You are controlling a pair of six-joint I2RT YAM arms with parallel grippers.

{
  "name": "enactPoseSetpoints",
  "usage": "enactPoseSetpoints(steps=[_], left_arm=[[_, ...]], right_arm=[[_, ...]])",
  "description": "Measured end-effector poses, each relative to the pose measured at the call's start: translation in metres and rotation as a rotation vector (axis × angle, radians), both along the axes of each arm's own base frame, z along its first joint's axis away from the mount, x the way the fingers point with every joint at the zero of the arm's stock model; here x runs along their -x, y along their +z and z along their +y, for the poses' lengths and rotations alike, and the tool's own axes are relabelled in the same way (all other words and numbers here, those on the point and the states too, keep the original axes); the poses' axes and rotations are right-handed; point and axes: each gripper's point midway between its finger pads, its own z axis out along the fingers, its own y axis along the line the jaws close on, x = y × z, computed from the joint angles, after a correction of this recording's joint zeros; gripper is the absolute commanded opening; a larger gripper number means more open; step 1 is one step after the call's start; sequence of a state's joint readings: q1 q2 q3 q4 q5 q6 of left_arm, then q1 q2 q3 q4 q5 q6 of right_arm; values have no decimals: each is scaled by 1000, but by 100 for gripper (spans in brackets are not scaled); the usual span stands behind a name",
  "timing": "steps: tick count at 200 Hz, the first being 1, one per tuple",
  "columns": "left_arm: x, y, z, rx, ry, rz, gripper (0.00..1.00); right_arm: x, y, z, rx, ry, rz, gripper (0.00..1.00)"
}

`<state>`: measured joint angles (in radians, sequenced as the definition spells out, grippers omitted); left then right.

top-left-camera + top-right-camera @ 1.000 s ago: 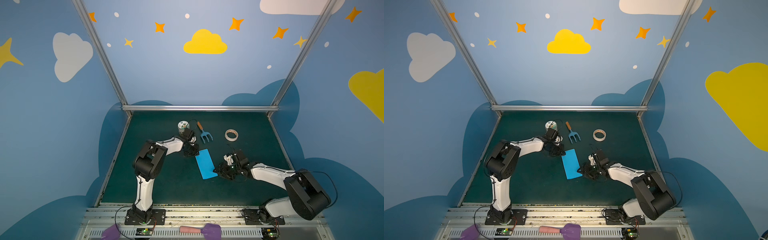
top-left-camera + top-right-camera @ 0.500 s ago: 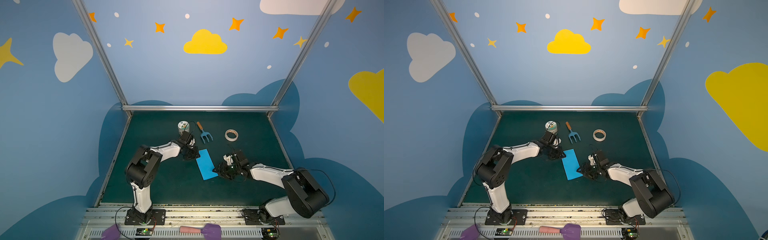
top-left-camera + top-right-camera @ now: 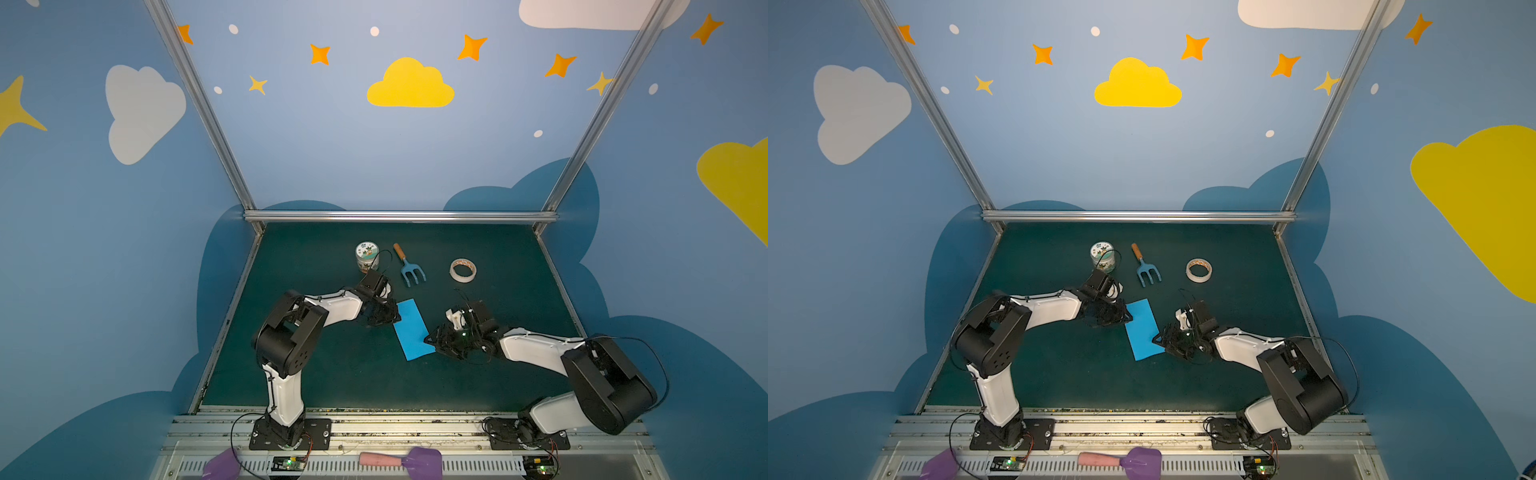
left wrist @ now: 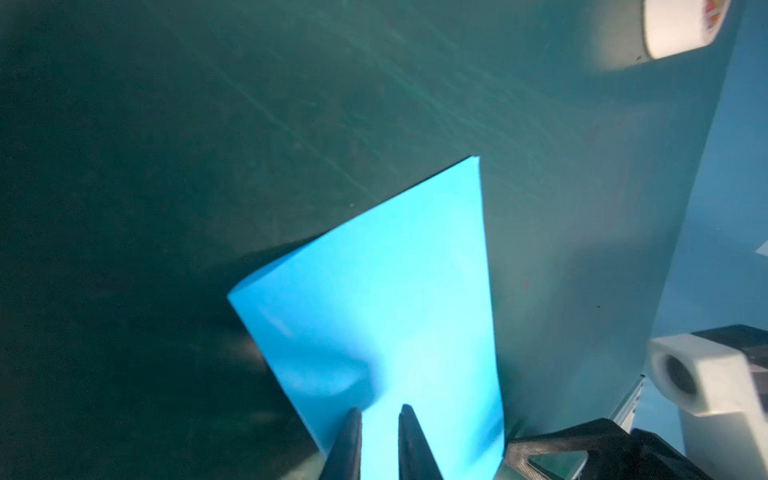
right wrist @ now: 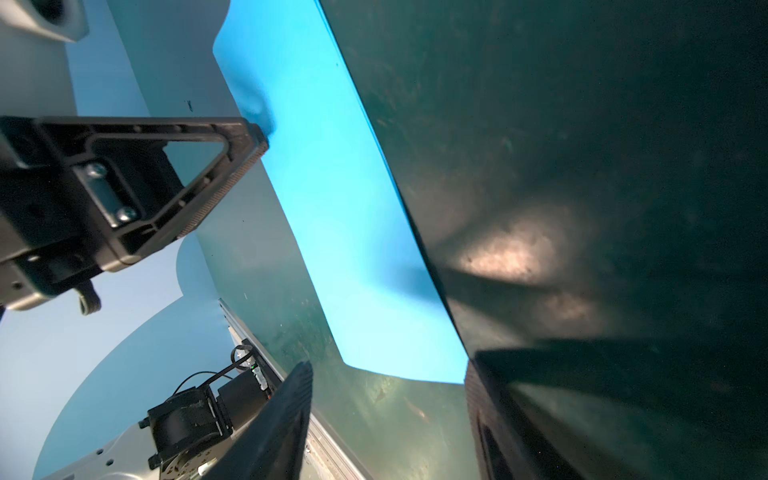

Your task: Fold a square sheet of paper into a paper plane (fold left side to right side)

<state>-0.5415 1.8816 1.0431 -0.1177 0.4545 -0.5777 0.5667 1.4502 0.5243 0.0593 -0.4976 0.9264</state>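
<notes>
Square sheet of paper (image 3: 412, 329), under left pincer (image 4: 380, 409) (barely parted), beside gaping right pincer (image 5: 388, 365)

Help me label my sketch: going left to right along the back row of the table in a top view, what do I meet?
small round jar with a white patterned lid → blue three-pronged garden fork with a wooden handle → beige roll of tape
</notes>
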Motion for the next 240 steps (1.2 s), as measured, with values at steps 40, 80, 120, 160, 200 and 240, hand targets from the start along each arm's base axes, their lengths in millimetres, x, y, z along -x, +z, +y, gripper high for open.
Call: enactPoseSetpoints(steps=[40, 80, 120, 160, 200, 240], left_arm=[[-1, -1, 1, -1, -2, -8, 18], [-1, -1, 1, 0, -4, -11, 17], [-1, -1, 1, -1, -9, -15, 17], [-1, -1, 1, 0, -10, -15, 17], [-1, -1, 1, 0, -10, -15, 17], [-1, -1, 1, 1, -11, -15, 17]], right_arm=[[0, 0, -3, 12, -4, -9, 65], [0, 1, -4, 19, -10, -15, 68], [2, 1, -9, 44, -25, -16, 69], [2, -1, -11, 55, -30, -9, 63], [2, -3, -6, 38, -23, 11, 55], [2, -5, -5, 32, -21, 22, 48]])
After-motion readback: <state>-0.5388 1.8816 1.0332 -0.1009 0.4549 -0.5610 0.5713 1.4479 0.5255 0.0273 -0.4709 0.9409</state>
